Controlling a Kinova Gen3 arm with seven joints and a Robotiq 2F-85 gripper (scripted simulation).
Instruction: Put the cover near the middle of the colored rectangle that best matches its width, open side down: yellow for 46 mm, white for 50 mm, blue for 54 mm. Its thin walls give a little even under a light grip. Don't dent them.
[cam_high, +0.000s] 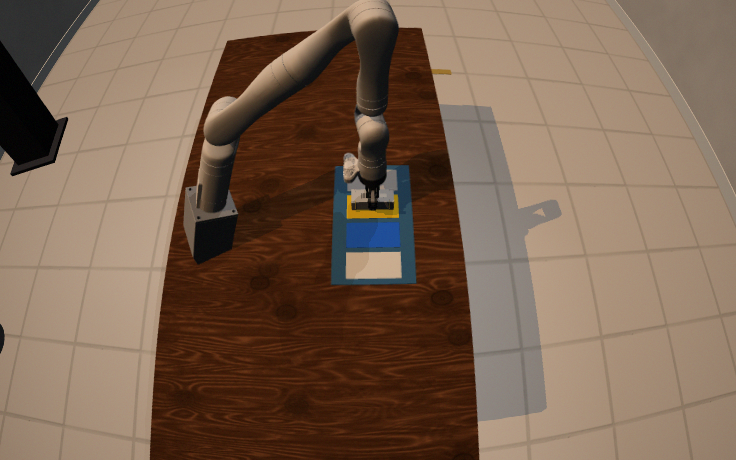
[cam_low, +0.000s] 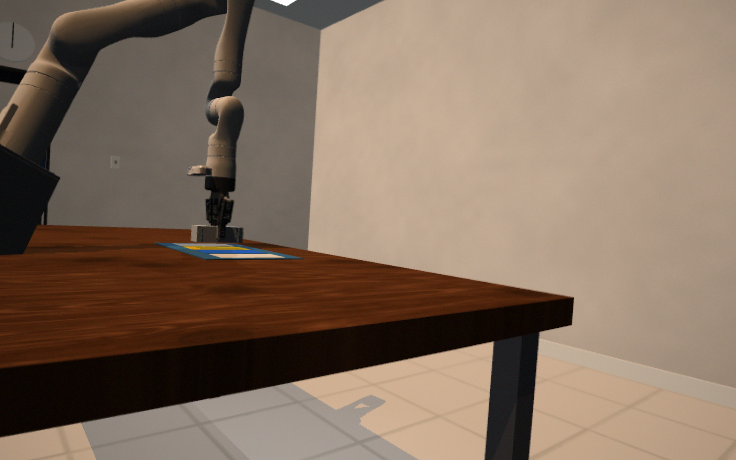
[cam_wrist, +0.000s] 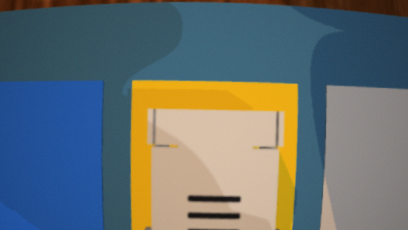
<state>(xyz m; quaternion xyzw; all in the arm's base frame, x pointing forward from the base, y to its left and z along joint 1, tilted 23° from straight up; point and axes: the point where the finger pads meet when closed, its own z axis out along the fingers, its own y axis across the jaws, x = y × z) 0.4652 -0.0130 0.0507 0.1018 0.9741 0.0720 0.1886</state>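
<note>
The cover (cam_high: 386, 196) (cam_low: 200, 233) (cam_wrist: 215, 160) is a pale, thin-walled box, open side down. My gripper (cam_high: 372, 203) (cam_low: 219, 230) is shut on it from above. The cover sits over the yellow rectangle (cam_high: 374, 214) (cam_wrist: 140, 150), with a yellow margin showing on three sides in the wrist view. It is very low over the mat (cam_high: 339, 260) (cam_low: 173, 246) (cam_wrist: 225, 45); I cannot tell if it touches. The blue rectangle (cam_high: 372, 234) (cam_wrist: 50, 150) lies beside the yellow one, and the white rectangle (cam_high: 373, 265) (cam_low: 244, 255) lies beyond it. The fingertips are hidden in the wrist view.
A grey patch (cam_wrist: 370, 150) lies on the mat on the other side of the yellow rectangle. The robot base (cam_high: 210, 227) stands on the wooden table (cam_high: 282, 352) to the left of the mat. The table's right edge is close to the mat.
</note>
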